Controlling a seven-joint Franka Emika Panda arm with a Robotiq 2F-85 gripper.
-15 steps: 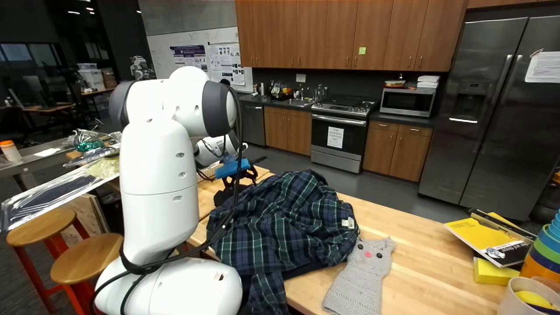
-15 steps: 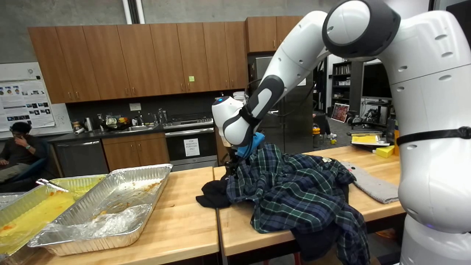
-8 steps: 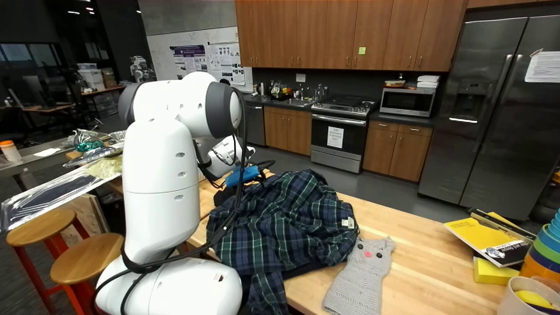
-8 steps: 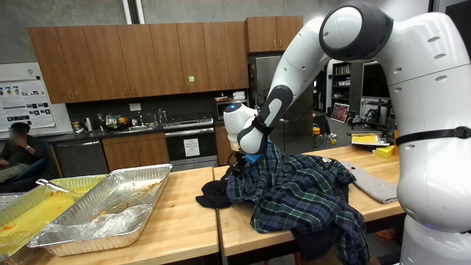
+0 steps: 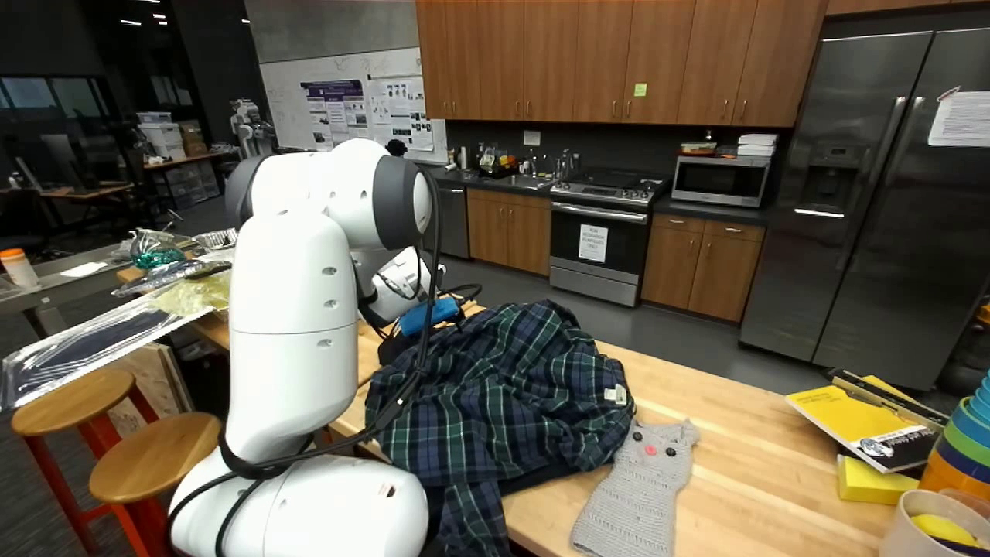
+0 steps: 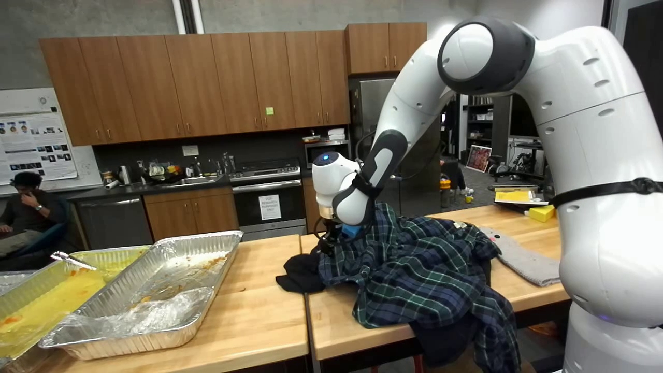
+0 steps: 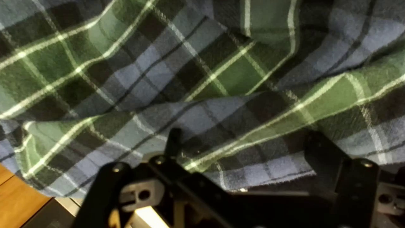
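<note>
A dark green and navy plaid shirt (image 5: 510, 387) lies crumpled on the wooden table; it also shows in an exterior view (image 6: 419, 264) and fills most of the wrist view (image 7: 221, 76). My gripper (image 7: 245, 139) is open, its two fingers wide apart over a fold and edge of the shirt, with no cloth visibly clamped. In an exterior view the gripper (image 6: 327, 246) points down at the shirt's far left end, beside a black cloth or cap (image 6: 298, 274). Whether the fingertips touch the shirt cannot be told. Dark cloth shows under the shirt.
A grey knitted animal-faced cloth (image 5: 638, 495) lies beside the shirt. Foil trays (image 6: 150, 295) stand on the adjoining table. Yellow books (image 5: 858, 418), a yellow block (image 5: 874, 480) and stacked coloured cups (image 5: 967, 449) sit at the table's far end. Stools (image 5: 155, 456) stand alongside.
My gripper has moved toward the shirt and turned more upright, then sunk slightly lower. The upper arm has lowered and shifted with it. The shirt and other things look unmoved.
</note>
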